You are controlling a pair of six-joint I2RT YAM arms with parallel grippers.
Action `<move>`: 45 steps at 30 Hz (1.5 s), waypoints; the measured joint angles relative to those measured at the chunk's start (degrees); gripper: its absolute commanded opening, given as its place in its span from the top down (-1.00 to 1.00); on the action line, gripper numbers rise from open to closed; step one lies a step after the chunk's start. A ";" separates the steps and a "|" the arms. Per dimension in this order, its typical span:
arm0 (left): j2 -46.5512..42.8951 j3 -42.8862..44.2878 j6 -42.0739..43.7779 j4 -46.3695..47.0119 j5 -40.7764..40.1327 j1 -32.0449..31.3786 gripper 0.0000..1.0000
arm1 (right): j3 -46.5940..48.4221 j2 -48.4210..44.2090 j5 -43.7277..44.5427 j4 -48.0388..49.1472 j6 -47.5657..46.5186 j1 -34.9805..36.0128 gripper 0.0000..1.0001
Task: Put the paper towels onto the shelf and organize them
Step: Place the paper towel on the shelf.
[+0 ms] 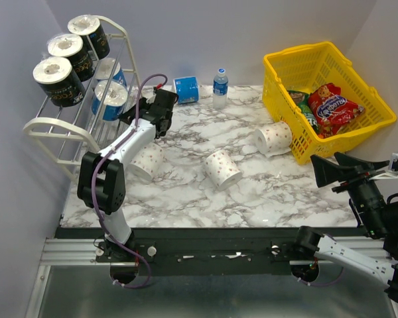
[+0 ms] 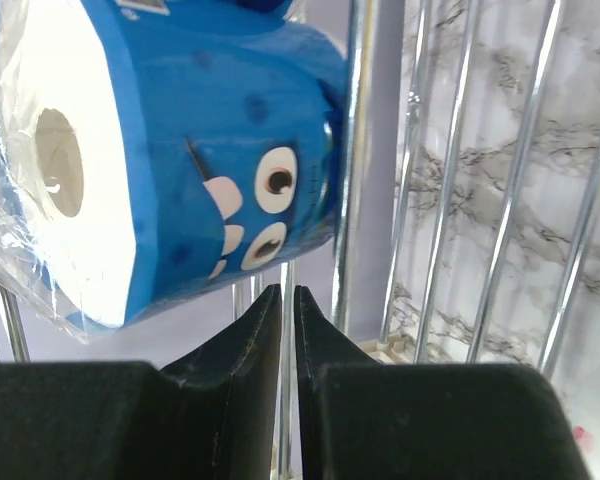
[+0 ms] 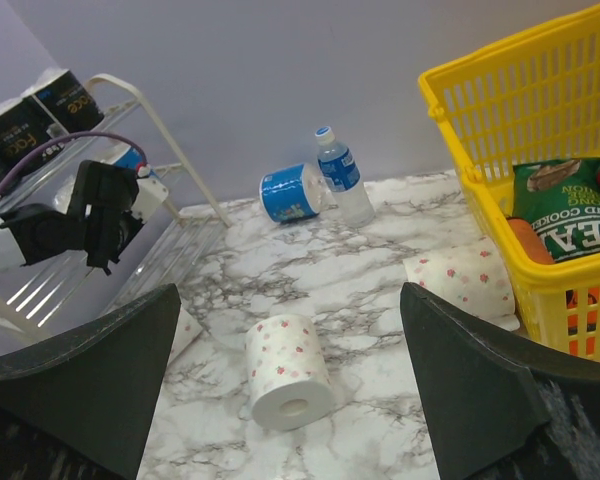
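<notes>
Left claw (image 2: 287, 300): clenching shut, empty, under shelved blue roll (image 2: 170, 170), cropped at frame edge.
Right claw (image 1: 325, 161): gaping wide, empty.
Shelf (image 1: 60, 129): holding five rolls (image 1: 56, 79).
Dotted roll (image 1: 147, 161): lying half-hidden beneath left arm (image 1: 119, 149).

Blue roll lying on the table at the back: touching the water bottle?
Apart. The top view shows a clear gap between the blue roll and the water bottle.

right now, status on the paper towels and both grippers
Left gripper shut, empty, at the shelf. Right gripper open, empty. Five rolls racked; three dotted rolls and one blue roll loose on table. Left arm overhangs one dotted roll.
</notes>
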 measured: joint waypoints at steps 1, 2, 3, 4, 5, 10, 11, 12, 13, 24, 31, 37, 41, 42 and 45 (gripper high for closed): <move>0.00 0.00 0.00 0.00 0.17 -0.31 0.59 | 0.00 -0.02 0.00 -0.02 0.00 0.02 -1.00; 0.00 0.00 0.02 0.00 0.39 -0.68 0.59 | 0.00 -0.02 -0.02 0.00 0.00 0.02 -1.00; 0.00 0.13 0.07 -0.02 0.61 -0.96 0.59 | 0.00 -0.04 -0.02 -0.02 0.00 0.02 -1.00; 0.00 0.37 0.15 0.00 0.74 -1.07 0.59 | 0.00 -0.07 0.00 -0.02 0.00 0.02 -1.00; 0.04 0.83 0.35 0.02 0.87 -1.14 0.59 | 0.00 -0.11 -0.02 -0.02 0.00 0.00 -1.00; 0.92 3.93 1.84 1.38 0.94 -1.09 0.59 | 0.00 -0.42 0.00 -0.02 0.00 0.02 -1.00; 1.44 4.72 2.38 2.01 0.94 -1.07 0.59 | 0.00 -0.42 -0.02 -0.02 0.00 0.02 -1.00; 2.14 5.57 2.95 2.56 0.96 -1.07 0.59 | 0.00 -0.42 0.00 -0.02 0.00 0.02 -1.00; 2.64 6.19 3.32 2.93 0.98 -1.07 0.59 | 0.00 -0.42 -0.02 -0.02 0.02 0.02 -1.00; 7.72 9.81 6.25 5.29 1.18 -0.83 0.60 | 0.00 -0.66 0.42 0.00 -0.09 0.02 -1.00; 8.52 10.84 7.41 6.19 0.39 -0.20 0.61 | -0.33 -2.62 1.46 0.17 -1.16 0.02 -1.00; 9.29 11.28 7.23 6.23 -0.07 -0.15 0.62 | -0.20 -4.11 3.41 0.20 -3.45 0.02 -1.00; 9.31 10.93 6.82 6.32 -0.07 0.28 0.62 | 0.79 -3.82 4.72 0.17 -4.98 0.00 -1.00; 9.31 10.84 6.78 6.32 -0.07 0.48 0.62 | 1.29 -3.50 4.87 0.22 -5.29 0.00 -1.00; 9.31 10.60 6.67 6.34 -0.07 1.14 0.62 | 2.67 -2.23 5.46 0.26 -5.86 0.02 -1.00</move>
